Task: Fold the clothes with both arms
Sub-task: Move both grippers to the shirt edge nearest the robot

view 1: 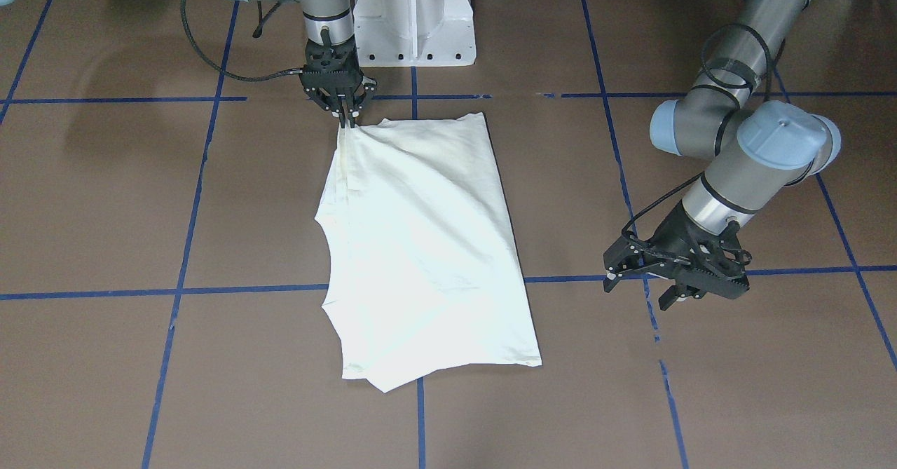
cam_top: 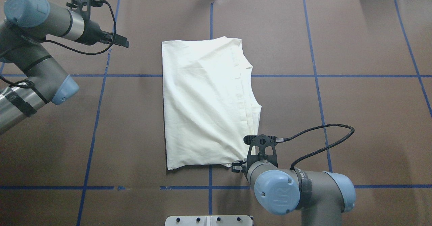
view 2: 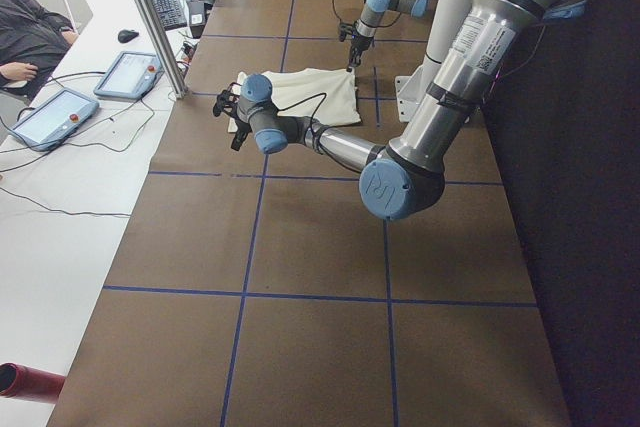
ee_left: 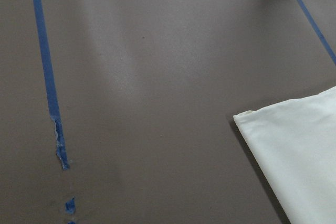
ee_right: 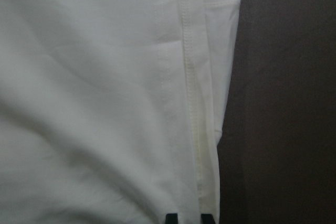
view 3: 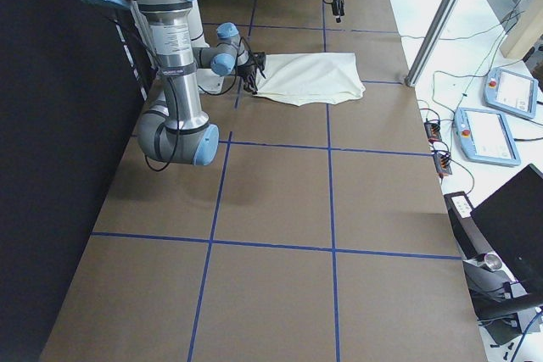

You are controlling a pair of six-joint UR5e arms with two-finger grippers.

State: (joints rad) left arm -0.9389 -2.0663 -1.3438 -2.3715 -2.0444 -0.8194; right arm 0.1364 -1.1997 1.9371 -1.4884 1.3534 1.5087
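Shirt: the cream-white T-shirt [view 1: 427,245] lies folded into a long panel at the middle of the worktop [view 1: 105,202], plain side up. It runs from the robot's edge towards the operators' edge. One long side is straight; the other shows stepped layers and stitched hems.
Right tool: the right tool [view 1: 347,120] points down, its fingers pressed together on the shirt's corner nearest the robot's edge, on the layered side. Creases fan out from the pinch.
Left tool: the left tool [view 1: 638,290] has its fingers spread and grips nothing. It hangs over bare worktop, well apart from the shirt's straight side.
Surface: brown, crossed by blue tape lines [view 1: 182,273]; a white pedestal [view 1: 413,20] stands at the robot's edge.
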